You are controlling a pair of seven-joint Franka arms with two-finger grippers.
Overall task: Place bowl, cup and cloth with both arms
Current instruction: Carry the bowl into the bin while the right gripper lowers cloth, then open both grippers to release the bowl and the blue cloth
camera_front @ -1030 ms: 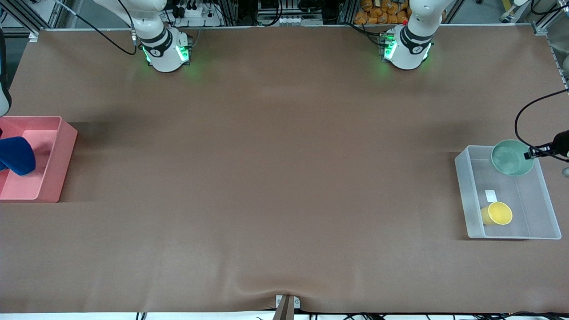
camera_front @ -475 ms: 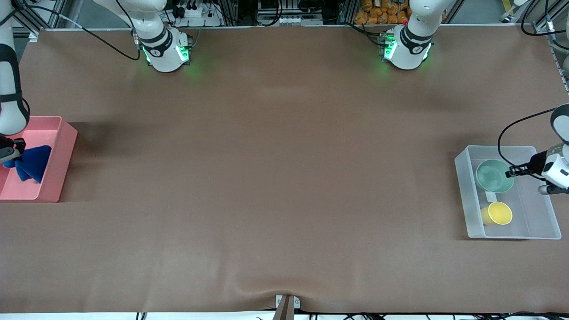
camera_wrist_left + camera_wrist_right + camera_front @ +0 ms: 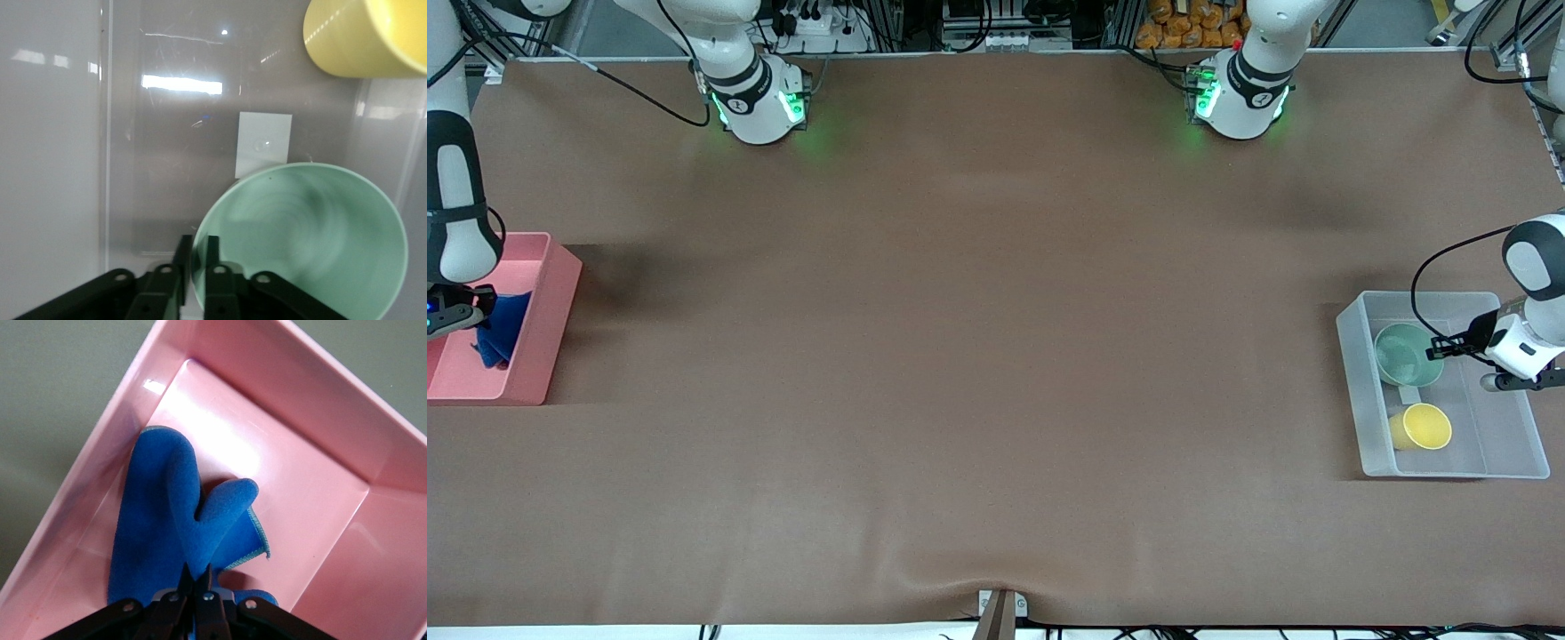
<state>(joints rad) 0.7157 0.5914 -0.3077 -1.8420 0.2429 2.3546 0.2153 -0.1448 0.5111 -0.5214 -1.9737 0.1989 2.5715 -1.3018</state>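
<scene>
The mint-green bowl sits low in the clear bin. My left gripper is letting go of its rim, one finger inside and one outside. The yellow cup stands upright in the same bin, nearer to the front camera than the bowl. At the right arm's end of the table the blue cloth lies crumpled in the pink bin. My right gripper is shut on a fold of it.
A small white label is stuck to the clear bin's floor between bowl and cup. Both bins stand near the table's two ends. Brown table stretches between them. The bin walls rise close around each gripper.
The left gripper brought the bowl down from over the bin's rim into the clear bin, closer to the cup. The right gripper lowered the cloth deeper into the pink bin.
</scene>
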